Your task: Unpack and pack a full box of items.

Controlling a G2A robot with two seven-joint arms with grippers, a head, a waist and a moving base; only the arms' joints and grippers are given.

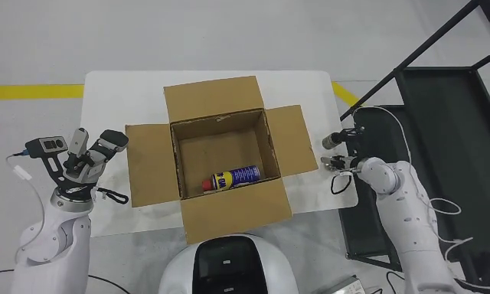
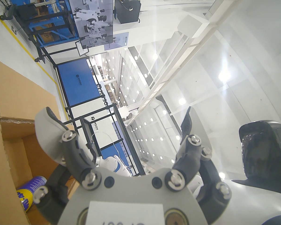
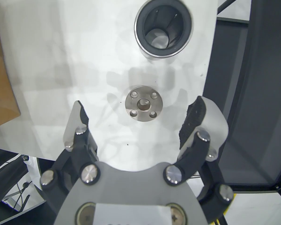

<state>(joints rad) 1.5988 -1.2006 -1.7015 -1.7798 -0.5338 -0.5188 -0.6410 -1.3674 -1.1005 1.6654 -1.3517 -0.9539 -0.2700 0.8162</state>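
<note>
An open cardboard box [image 1: 222, 102] stands mid-table with its flaps spread. Inside it lies a blue and yellow spray can [image 1: 234, 178] with a red cap; the can [image 2: 29, 194] also shows past the box wall [image 2: 16, 108] in the left wrist view. My left gripper [image 1: 98, 147] is at the table's left edge, tilted up, open and holding nothing [image 2: 118, 127]. My right gripper [image 3: 138, 113] hangs open over the table's right edge, just above a small round metal flange [image 3: 144, 106]. A black and silver cylinder [image 3: 163, 36] stands just beyond the flange; both show in the top view, cylinder [image 1: 331, 140] and flange [image 1: 328, 161].
A black metal rack [image 1: 436, 133] stands right beside the table's right edge [image 3: 243, 83]. White table surface [image 1: 122, 95] lies bare to the left of the box and behind it. A yellow floor line [image 1: 38, 90] runs under the back part of the table.
</note>
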